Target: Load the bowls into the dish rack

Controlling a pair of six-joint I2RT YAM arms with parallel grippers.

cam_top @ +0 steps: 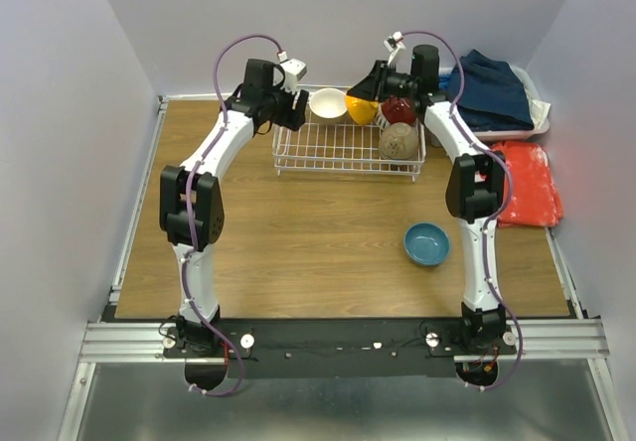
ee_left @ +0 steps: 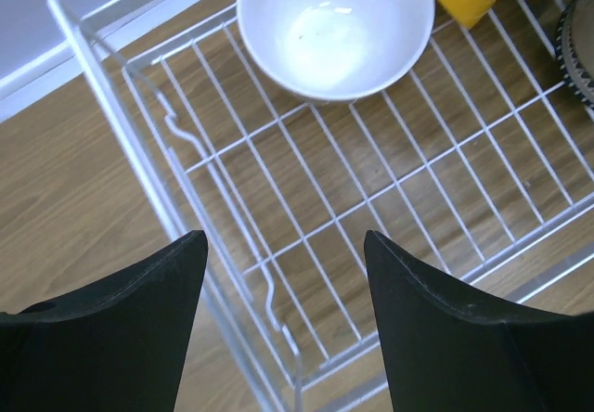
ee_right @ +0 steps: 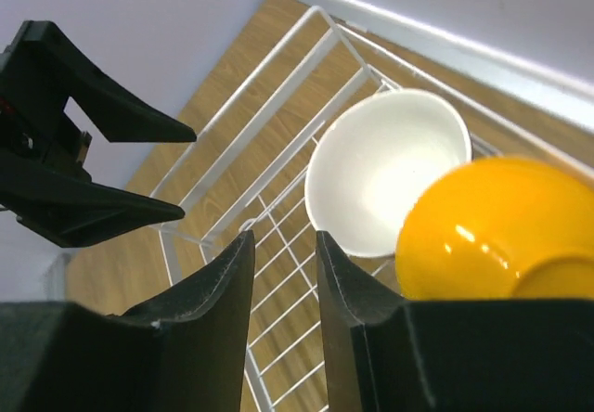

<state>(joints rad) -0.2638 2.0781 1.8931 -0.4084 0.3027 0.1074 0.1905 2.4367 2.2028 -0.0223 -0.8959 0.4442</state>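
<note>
Left gripper [ee_left: 283,243] gapes over the dish rack's [cam_top: 347,147] left end; right gripper [ee_right: 284,238], fingers narrowly apart and empty, hangs by the orange bowl [ee_right: 492,231] beside the white bowl [ee_right: 385,175].

Plain pale lavender-grey walls [cam_top: 60,113] close in a wood-grain table [cam_top: 298,262] on three sides, an aluminium rail [cam_top: 129,340] runs along its near edge, and soft, even light falls throughout.
</note>
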